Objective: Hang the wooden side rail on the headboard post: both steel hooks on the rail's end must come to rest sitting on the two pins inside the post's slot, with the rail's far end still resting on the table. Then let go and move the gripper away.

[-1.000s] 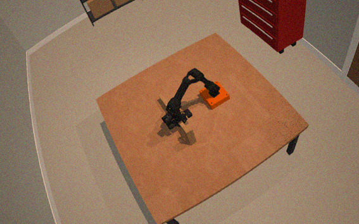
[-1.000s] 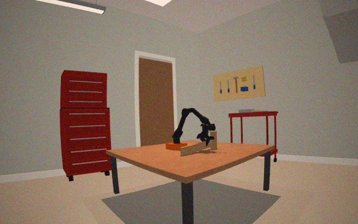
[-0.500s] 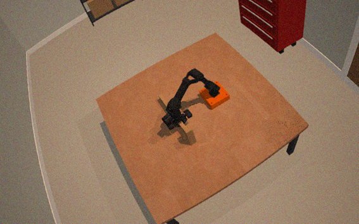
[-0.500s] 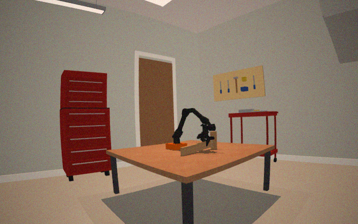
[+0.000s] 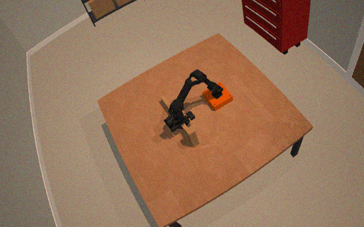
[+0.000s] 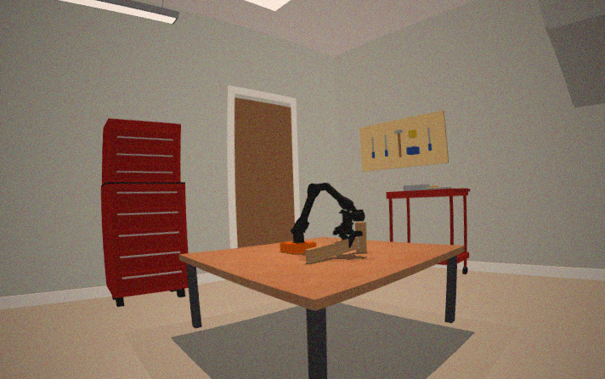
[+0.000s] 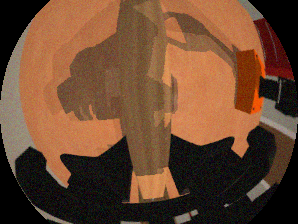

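The end effector (image 5: 181, 122) (image 6: 351, 237) (image 7: 145, 132) pinches the wooden side rail (image 5: 165, 102) (image 6: 325, 252) (image 7: 145, 120), its long axis running toward the headboard post (image 5: 193, 139) (image 6: 364, 232), near the grip.

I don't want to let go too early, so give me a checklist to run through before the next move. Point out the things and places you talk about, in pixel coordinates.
1. Black end effector (image 5: 182, 124) (image 6: 352, 240) (image 7: 145, 132) shut on the long wooden side rail (image 5: 166, 103) (image 6: 325, 253) (image 7: 142, 100): ok.
2. Short wooden headboard post (image 5: 193, 139) (image 6: 362, 236) standing upright: ok.
3. Rail's length pointing toward the post: ok.
4. Rail beside, not against, the orange base block (image 5: 221, 101) (image 6: 290, 246) (image 7: 245, 80): ok.
5. Rail's far end touching the brown wooden table (image 5: 246, 149) (image 6: 268, 268) (image 7: 205, 100): cannot tell; it lies low, but contact is unclear.
6. Both steel hooks seated on the pins: cannot tell, too small and hidden.
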Robot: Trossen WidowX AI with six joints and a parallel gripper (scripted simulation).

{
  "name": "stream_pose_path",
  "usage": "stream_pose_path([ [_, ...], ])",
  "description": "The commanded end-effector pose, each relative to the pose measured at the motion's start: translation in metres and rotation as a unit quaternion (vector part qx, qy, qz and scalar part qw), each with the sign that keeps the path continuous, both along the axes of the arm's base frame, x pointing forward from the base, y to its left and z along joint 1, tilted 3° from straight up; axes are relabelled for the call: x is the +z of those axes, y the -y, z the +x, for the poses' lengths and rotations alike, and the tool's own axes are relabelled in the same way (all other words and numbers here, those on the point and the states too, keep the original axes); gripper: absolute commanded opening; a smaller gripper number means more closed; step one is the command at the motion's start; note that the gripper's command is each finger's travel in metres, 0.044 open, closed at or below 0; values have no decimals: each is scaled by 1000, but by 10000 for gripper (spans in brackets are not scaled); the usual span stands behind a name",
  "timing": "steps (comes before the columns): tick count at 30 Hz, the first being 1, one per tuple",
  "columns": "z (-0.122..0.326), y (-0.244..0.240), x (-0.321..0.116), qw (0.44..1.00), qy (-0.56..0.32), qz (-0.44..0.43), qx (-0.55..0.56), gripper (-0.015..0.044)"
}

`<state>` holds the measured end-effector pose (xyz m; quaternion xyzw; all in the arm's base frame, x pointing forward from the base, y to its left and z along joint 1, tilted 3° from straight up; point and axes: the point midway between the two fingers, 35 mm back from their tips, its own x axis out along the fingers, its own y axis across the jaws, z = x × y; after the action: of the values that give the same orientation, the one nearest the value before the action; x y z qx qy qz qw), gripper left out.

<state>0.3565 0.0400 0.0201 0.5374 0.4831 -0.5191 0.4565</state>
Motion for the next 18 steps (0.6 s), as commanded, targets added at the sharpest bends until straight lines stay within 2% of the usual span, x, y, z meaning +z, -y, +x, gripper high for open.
stream_pose_path([
  [1,1,-2,0,1000,3,2,0,0],
  [18,-1,-4,1,1000,2,2,0,0],
])
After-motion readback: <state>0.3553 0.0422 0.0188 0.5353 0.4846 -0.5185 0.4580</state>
